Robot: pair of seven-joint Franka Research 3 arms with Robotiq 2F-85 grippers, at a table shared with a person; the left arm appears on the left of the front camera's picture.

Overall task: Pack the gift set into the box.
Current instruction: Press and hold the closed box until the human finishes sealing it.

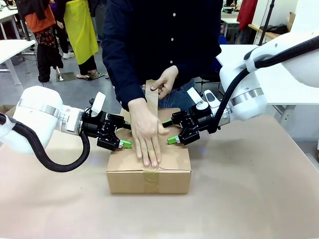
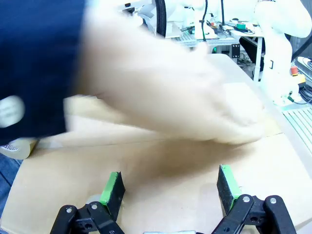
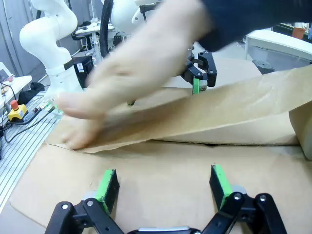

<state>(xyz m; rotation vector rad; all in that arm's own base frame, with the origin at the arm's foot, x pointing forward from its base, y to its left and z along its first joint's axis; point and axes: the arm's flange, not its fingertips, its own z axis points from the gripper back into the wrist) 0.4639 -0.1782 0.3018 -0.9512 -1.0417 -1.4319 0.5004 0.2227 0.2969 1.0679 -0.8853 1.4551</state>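
Front view: left gripper and right gripper, fingers spread and holding nothing, are pressing down on the closed plain brown corrugated cardboard box mid-table. A person's hand is lying flat on a brown paper tape strip along the top seam.

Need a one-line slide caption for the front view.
Person's hand smooths brown tape along the closed box while open left gripper and right gripper flank it.
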